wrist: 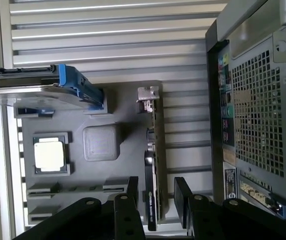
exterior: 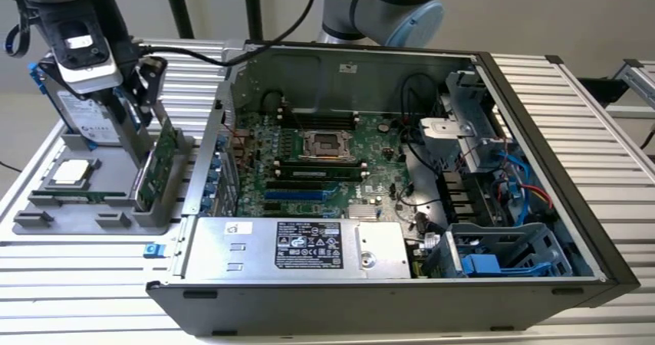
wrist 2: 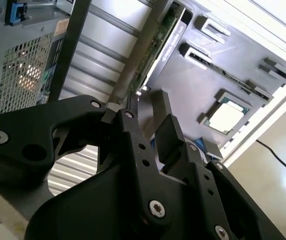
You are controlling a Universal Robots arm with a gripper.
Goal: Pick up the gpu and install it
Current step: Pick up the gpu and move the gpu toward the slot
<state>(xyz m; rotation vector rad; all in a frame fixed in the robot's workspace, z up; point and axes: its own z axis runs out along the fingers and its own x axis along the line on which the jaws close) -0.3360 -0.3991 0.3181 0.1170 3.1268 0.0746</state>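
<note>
The gpu stands on edge in the grey tray, at nine o'clock of the case in the exterior view, with the gripper open astride it: pick-up stage, I'd say, calling for a square pinch.

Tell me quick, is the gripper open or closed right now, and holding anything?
Gripper: jaws open, one on either side of the gpu standing in the grey tray; nothing held.

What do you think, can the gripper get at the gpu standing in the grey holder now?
Probably yes: in the first wrist view the gripper has its open fingers either side of the gpu, which stands on edge in the grey holder, with nothing between them.
</note>
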